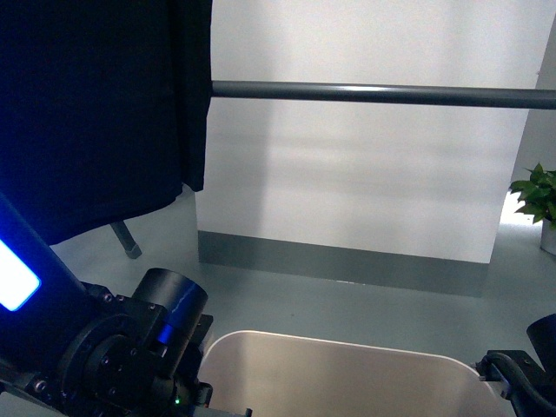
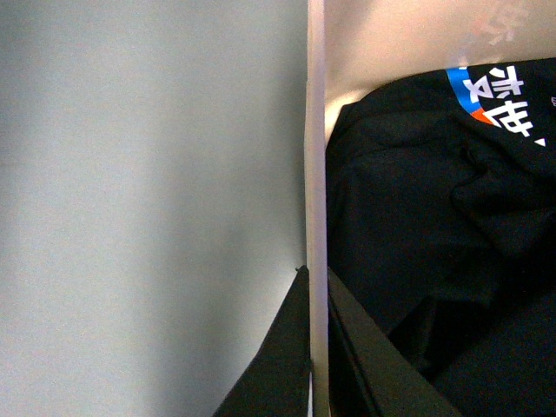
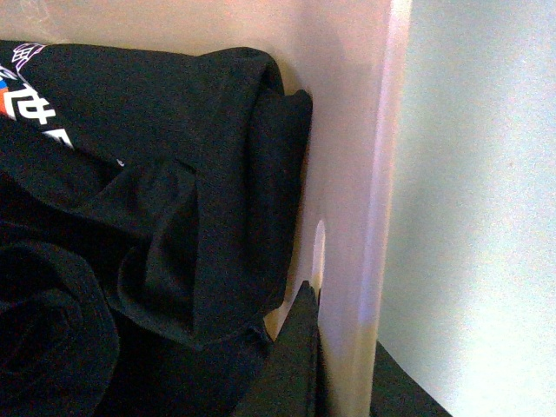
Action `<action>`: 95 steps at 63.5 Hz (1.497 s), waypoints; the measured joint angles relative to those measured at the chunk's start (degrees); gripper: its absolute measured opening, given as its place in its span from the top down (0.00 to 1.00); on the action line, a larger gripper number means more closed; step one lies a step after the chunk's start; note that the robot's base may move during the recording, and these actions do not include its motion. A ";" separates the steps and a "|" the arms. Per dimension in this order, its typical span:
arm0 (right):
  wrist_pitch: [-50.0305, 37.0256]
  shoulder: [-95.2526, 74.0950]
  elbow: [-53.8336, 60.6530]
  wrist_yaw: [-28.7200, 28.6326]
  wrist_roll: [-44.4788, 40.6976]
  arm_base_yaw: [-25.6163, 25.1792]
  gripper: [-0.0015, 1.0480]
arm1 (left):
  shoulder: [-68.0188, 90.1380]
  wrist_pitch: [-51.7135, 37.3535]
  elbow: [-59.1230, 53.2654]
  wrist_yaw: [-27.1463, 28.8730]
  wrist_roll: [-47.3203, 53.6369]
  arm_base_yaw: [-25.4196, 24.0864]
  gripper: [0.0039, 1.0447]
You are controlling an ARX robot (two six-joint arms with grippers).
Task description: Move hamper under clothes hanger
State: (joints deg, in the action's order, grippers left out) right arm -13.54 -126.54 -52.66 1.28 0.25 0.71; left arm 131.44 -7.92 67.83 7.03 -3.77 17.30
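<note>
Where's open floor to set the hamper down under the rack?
Bare floor lies between the hamper rim and grey skirting, below the rack bar. Left is crowded: hanging black garment, rack leg. A potted plant borders the right.

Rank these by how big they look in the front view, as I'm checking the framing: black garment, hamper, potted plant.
1. black garment, fills the upper left.
2. hamper, cut off by the bottom edge.
3. potted plant, smallest, though farther off and cropped.
</note>
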 joint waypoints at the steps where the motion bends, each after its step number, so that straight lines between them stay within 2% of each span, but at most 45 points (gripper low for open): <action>1: 0.00 0.00 0.00 0.02 0.00 -0.07 0.97 | 0.00 0.00 0.00 -0.04 0.00 0.04 0.96; 61: -0.15 0.00 0.04 -0.17 0.15 0.00 0.97 | 0.00 0.00 -0.02 0.09 0.00 -0.04 0.96; 68: -16.57 -1.09 4.42 -2.51 4.33 -0.26 0.97 | 0.15 -13.18 -3.56 -2.36 1.01 -0.04 0.96; 74: -21.88 -1.57 4.48 -2.43 5.64 -0.57 0.97 | 0.24 -16.94 -3.06 -3.15 1.86 -0.15 0.96; 95: -16.13 -1.97 -0.48 -2.25 4.96 -0.85 0.97 | 1.20 -11.80 3.87 -4.50 5.05 0.17 0.96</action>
State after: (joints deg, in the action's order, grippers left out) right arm -29.67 -128.51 -53.15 -0.97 5.21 -0.14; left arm 132.64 -19.73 71.70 2.52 1.28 17.47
